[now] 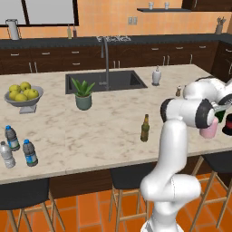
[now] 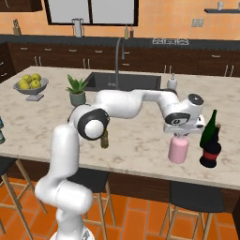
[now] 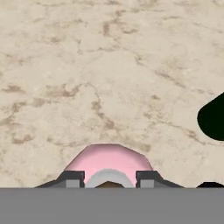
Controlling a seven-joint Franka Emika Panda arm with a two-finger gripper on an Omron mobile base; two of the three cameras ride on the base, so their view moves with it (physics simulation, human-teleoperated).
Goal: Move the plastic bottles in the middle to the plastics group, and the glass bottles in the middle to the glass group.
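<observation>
My gripper (image 2: pixel 179 133) clasps the squat pink glass bottle (image 2: pixel 178 149) just beside the tall dark green wine bottle (image 2: pixel 209 129); next, I release it on the marble desk (image 2: pixel 136 136).

Pink bottle (image 2: pixel 178 149) beside wine bottle (image 2: pixel 208 129) — countertop (image 2: pixel 140 136).

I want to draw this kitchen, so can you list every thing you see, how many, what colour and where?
pink bottle: 1, pink, near the counter's front edge, between the tool's fingers
amber bottle: 1, brown, middle of the counter
water bottles: 3, two blue-labelled and one pale grey, counter's left front corner
green wine bottle: 1, dark green, right of the pink bottle
dark vessel: 1, black with a red band, in front of the wine bottle
plant: 1, green in a grey-green pot, by the sink
fruit bowl: 1, grey with yellow-green fruit, counter's left
soap dispenser: 1, white, right of the sink
tool: 1, on the white arm, at the pink bottle's top
</observation>
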